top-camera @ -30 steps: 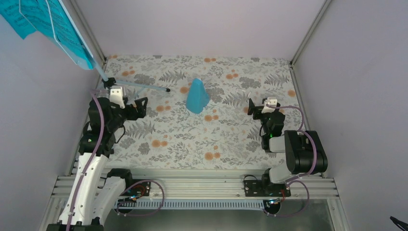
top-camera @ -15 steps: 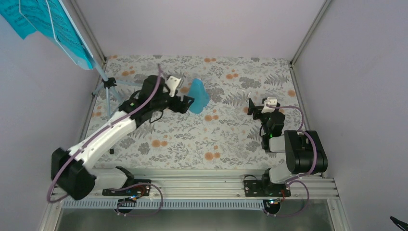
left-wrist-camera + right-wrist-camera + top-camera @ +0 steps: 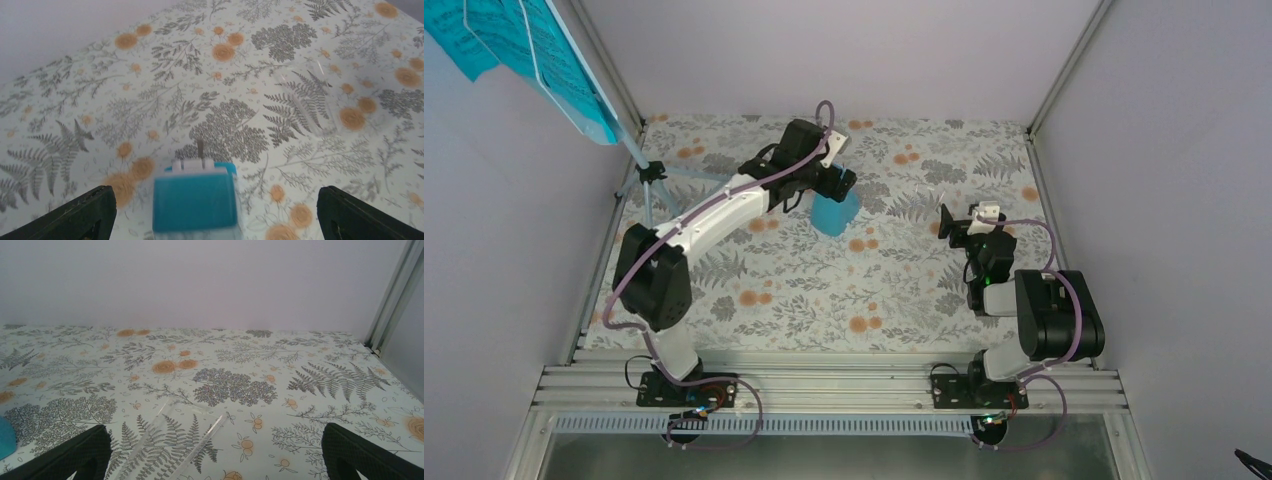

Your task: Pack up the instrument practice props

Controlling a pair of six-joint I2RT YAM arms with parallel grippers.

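On the floral worktop [image 3: 824, 290] I see the pale blue music stand [image 3: 646, 172] in the far left corner, with the turquoise sheet-music pages [image 3: 469, 35] on its desk. My left tool [image 3: 834, 185] hangs over the small blue metronome [image 3: 195, 202] near the far middle, its fingers [image 3: 75, 215] spread wide to either side and gripping nothing. My right tool [image 3: 967, 218] sits low on the right side, well apart from the metronome, equally wide open and empty.

Props and grippers, counted
One metronome [image 3: 195, 202] between the left gripper [image 3: 215, 194] jaws. One clear plastic piece [image 3: 172, 440] ahead of the right gripper [image 3: 215, 437] jaws. One music stand [image 3: 596, 117] far left of both.
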